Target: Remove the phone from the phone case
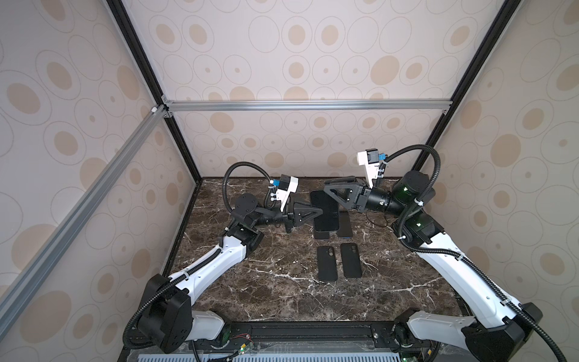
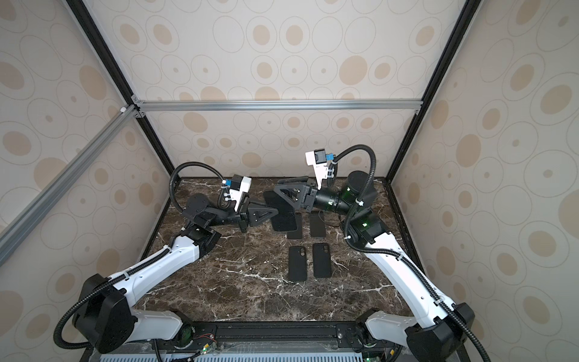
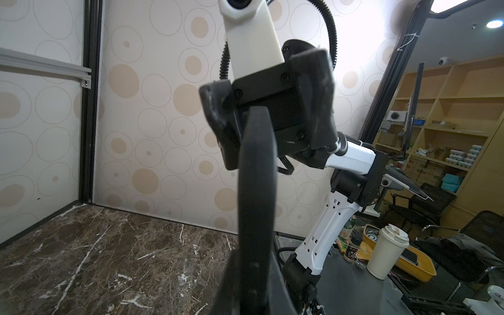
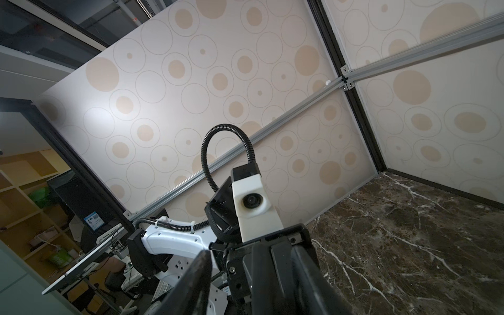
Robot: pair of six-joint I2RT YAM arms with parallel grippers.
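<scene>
Your left gripper was clamped on the side of a black phone, holding it above the marble table; the right gripper had its jaws apart around the far end. On that single pinch it could have pivoted or dropped onto the loose phones below.

Dark marble tabletop. Lying flat mid-surface: black case just beside second case. Behind them, dark slab and further slab, both partly hidden.
</scene>
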